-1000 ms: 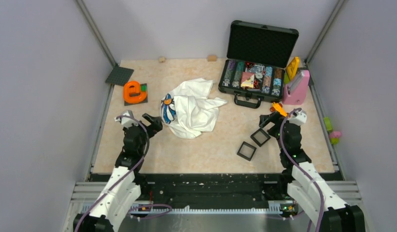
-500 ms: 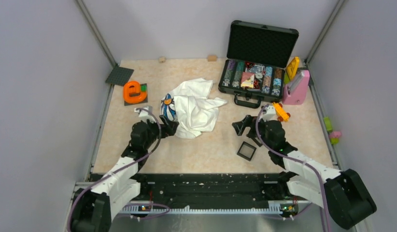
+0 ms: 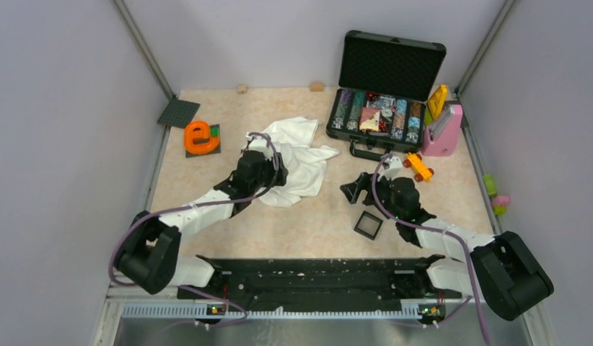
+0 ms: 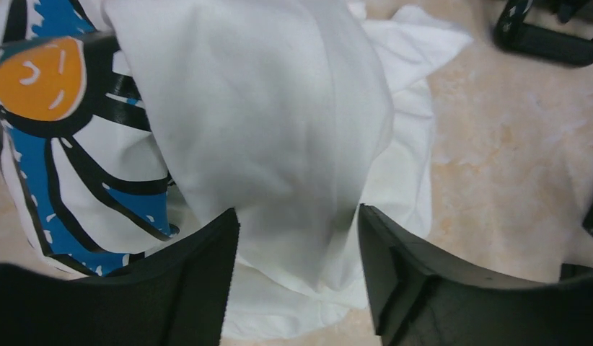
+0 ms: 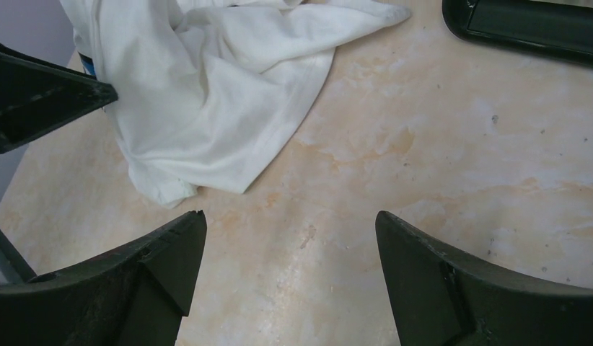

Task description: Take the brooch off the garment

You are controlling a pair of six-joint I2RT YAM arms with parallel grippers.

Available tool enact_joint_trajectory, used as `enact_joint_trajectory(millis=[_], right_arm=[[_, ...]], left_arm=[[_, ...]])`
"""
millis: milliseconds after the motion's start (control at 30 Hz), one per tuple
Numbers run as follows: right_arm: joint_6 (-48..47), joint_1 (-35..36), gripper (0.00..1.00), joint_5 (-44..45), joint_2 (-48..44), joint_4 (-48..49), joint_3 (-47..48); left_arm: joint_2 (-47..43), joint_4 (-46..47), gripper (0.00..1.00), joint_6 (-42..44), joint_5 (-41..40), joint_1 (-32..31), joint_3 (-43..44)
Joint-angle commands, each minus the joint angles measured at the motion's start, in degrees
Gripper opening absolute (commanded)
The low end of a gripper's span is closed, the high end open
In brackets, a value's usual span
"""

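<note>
Garment (image 3: 301, 164) lies crumpled on the table (image 3: 315, 216), brooch not visible. Left gripper (image 4: 297, 223) hangs spread astride a white fold (image 4: 279, 108) beside the flower print (image 4: 63, 144); right gripper (image 5: 288, 223), also spread, hovers over bare table. Wisest: lift folds gently until the brooch shows.

The garment (image 3: 301, 155) is seen to be white, printed with a flower (image 4: 66, 144): an orange centre, with blue and white petals outlined in black. The tabletop (image 3: 315, 216) is mottled in beige. A black case (image 3: 392, 68) is shown at the far right corner, and an orange block (image 3: 200, 137) near the left edge.
</note>
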Motion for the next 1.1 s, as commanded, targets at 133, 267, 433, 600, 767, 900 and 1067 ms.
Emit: enact_joint_trajectory(millis=[133, 267, 433, 600, 767, 900, 1067], right_arm=[[-1.3, 0.6, 0.88, 0.56, -2.16, 2.45, 1.52], [-1.72, 0.6, 0.88, 1.83, -3.31, 1.25, 1.43], [-2.12, 0.6, 0.88, 3.39, -4.91, 1.02, 0.83], [-2.68, 0.6, 0.88, 3.93, -7.3, 0.5, -0.02], [-3.63, 0.6, 0.88, 4.64, -10.78, -1.05, -0.8], [-3.95, 0.64, 0.88, 2.66, -12.04, 0.16, -1.78], [-4.28, 0.61, 0.88, -4.38, -9.62, 4.94, -2.11]], left_arm=[[7.26, -10.53, 0.01, 1.48, -2.61, -0.19, 10.24], [3.99, -23.53, 0.0, 2.62, -1.9, -0.14, 21.32], [1.44, -37.21, 0.0, 2.02, -2.87, 0.06, 43.9], [1.71, -47.76, 0.0, -1.74, 14.38, -0.04, 64.28], [-11.06, -49.79, 0.0, -4.31, 23.7, -0.02, 52.03], [-22.26, -54.73, 0.0, -6.62, 18.59, -0.04, 34.84], [-28.54, -44.24, 0.0, -15.87, 29.28, -0.45, 8.45]])
